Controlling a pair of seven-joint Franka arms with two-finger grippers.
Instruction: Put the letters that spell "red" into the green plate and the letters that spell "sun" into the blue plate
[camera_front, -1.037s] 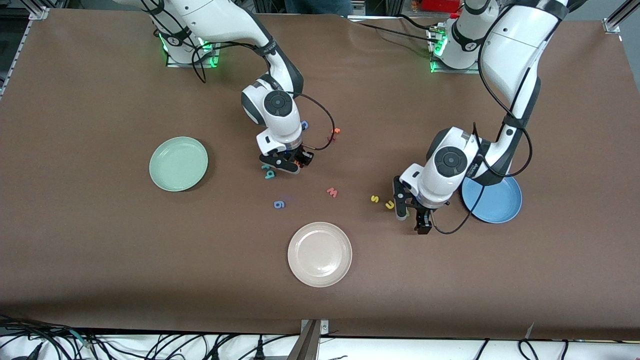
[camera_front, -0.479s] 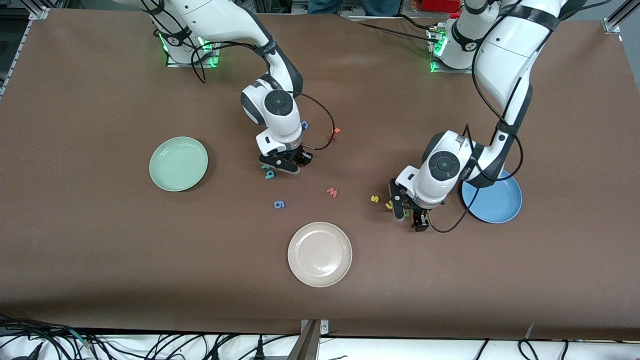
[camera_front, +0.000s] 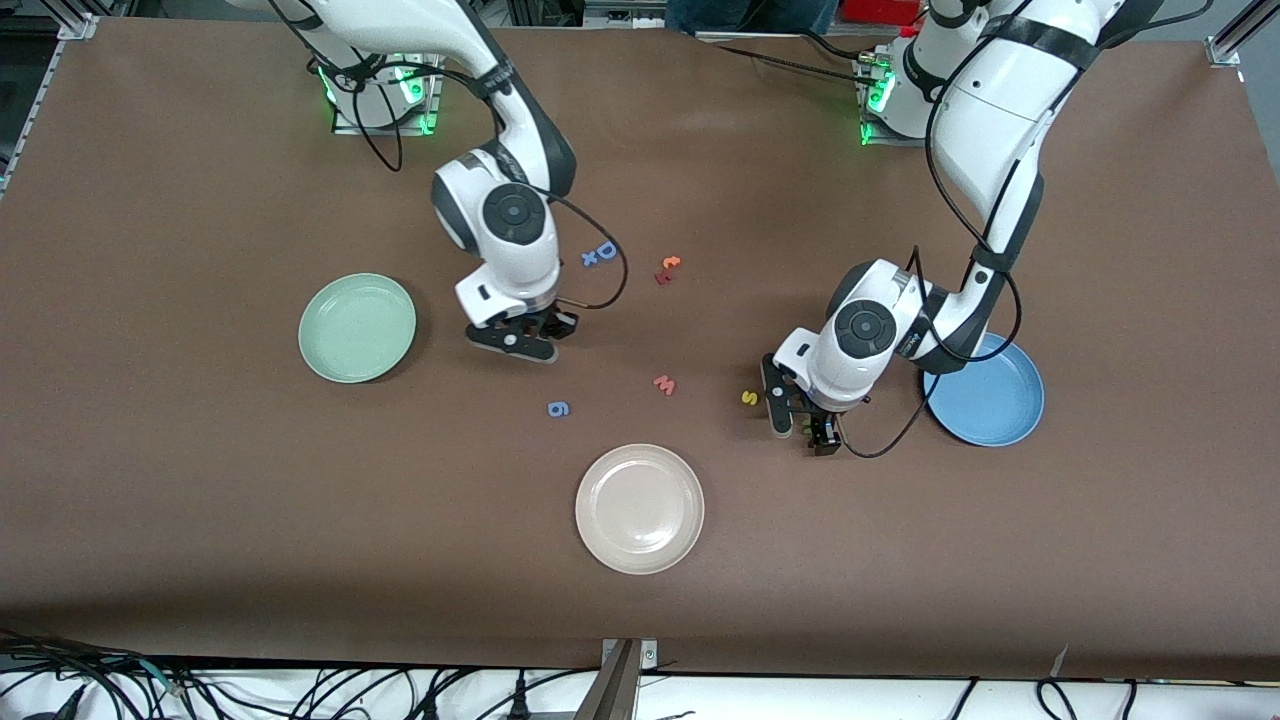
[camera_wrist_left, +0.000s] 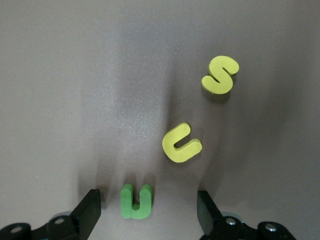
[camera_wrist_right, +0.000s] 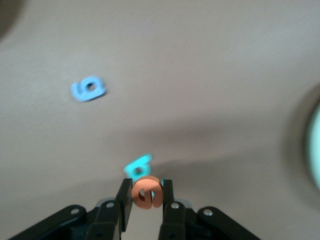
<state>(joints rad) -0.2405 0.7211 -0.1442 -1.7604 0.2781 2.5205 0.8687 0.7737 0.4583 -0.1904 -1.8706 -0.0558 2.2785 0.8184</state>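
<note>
My right gripper (camera_front: 530, 337) (camera_wrist_right: 146, 191) is shut on the orange "e" (camera_wrist_right: 146, 192), lifted over a teal letter (camera_wrist_right: 138, 166) that lies on the table. The green plate (camera_front: 357, 327) lies beside it toward the right arm's end. My left gripper (camera_front: 800, 432) (camera_wrist_left: 149, 202) is open, low at the table, with a finger on each side of the green "n" (camera_wrist_left: 136, 201). The yellow "u" (camera_wrist_left: 181, 144) and yellow "s" (camera_wrist_left: 220, 75) (camera_front: 749, 397) lie close by. The left arm covers part of the blue plate (camera_front: 1000, 405).
A beige plate (camera_front: 640, 508) sits nearest the front camera. A blue "g" (camera_front: 559, 408) (camera_wrist_right: 88, 89) and red "w" (camera_front: 665, 385) lie mid-table. A blue "D" (camera_front: 605, 250), a blue "x" (camera_front: 590, 259) and two orange-red letters (camera_front: 667, 269) lie farther from the front camera.
My right gripper has shut on the orange "e" and carried it toward the green plate, uncovering the blue "D" and "x". My left gripper has shifted toward the yellow "s" and now straddles the "n".
</note>
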